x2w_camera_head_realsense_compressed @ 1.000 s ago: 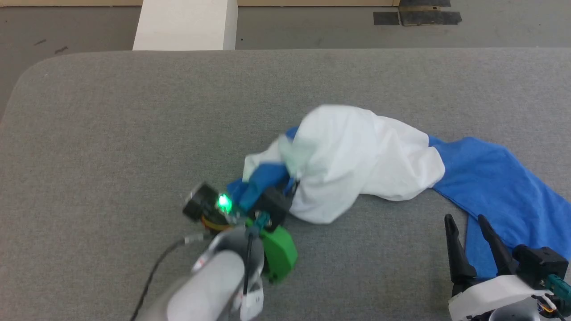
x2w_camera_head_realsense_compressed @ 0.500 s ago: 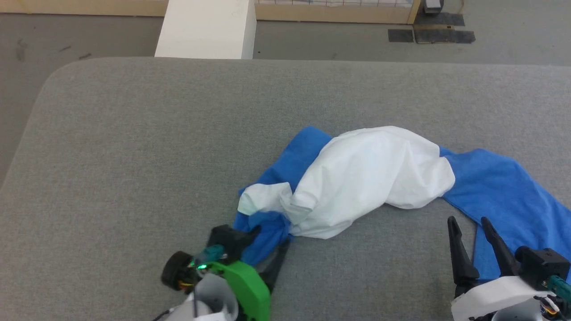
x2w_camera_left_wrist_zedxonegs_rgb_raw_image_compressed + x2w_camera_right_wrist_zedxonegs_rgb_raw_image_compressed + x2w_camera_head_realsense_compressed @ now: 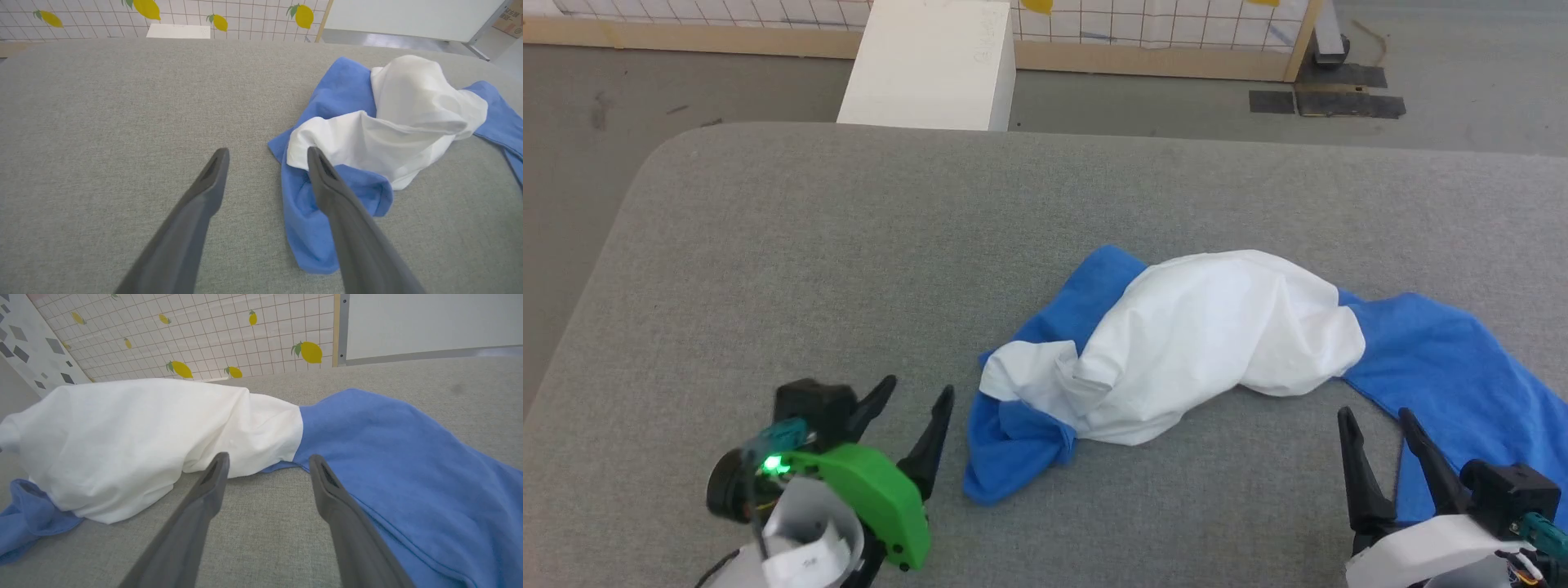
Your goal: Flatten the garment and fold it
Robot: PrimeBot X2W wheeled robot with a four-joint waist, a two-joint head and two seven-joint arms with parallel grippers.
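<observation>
Lying bunched on the grey desk (image 3: 768,245), the garment (image 3: 1217,343) reaches from the left hand (image 3: 919,386) to the right hand (image 3: 1372,414), both spread and empty. Pinching opposite blue edges and pulling apart should flatten it.

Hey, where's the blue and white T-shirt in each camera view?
Head view: the garment lies from centre to the right edge, crumpled on the grey table.
Left wrist view: it is in the right half, white bunched over blue.
Right wrist view: it runs across the middle, white on the left, blue on the right.
Shared landmark: the grid wall beyond the table.
</observation>
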